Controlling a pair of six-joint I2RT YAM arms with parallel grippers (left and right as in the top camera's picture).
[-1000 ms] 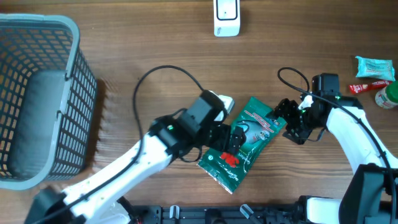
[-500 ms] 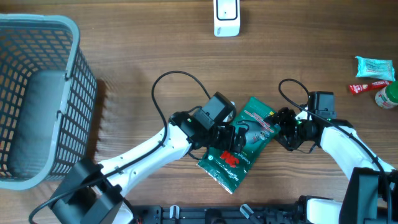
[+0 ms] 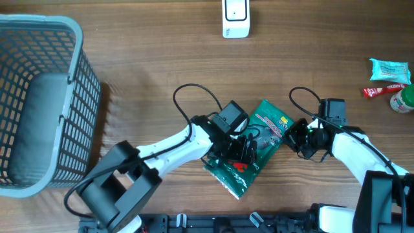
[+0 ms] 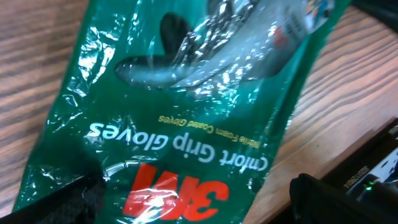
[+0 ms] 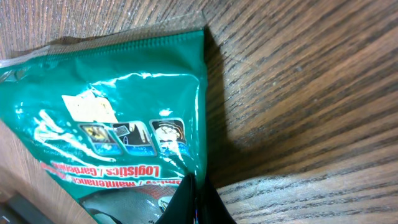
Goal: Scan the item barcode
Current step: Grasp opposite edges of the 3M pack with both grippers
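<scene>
A green 3M gloves package (image 3: 266,133) lies flat on the wooden table, seen in the overhead view at centre. My left gripper (image 3: 246,150) hovers low over its lower half, open. In the left wrist view the package (image 4: 186,99) fills the frame, and the left gripper (image 4: 199,208) straddles its red logo with one dark fingertip (image 4: 68,202) at each bottom corner. My right gripper (image 3: 293,136) is at the package's right edge. The right wrist view shows the right gripper (image 5: 198,202) shut on the edge of the package (image 5: 112,118). No barcode shows.
A white scanner (image 3: 235,18) stands at the back centre. A grey mesh basket (image 3: 39,97) fills the left side. At the far right edge lie a pale green packet (image 3: 389,69), a red sachet (image 3: 380,91) and a small jar (image 3: 405,101).
My right gripper moved in and shut on the package's right edge. The left arm came down low over the package, still open.
</scene>
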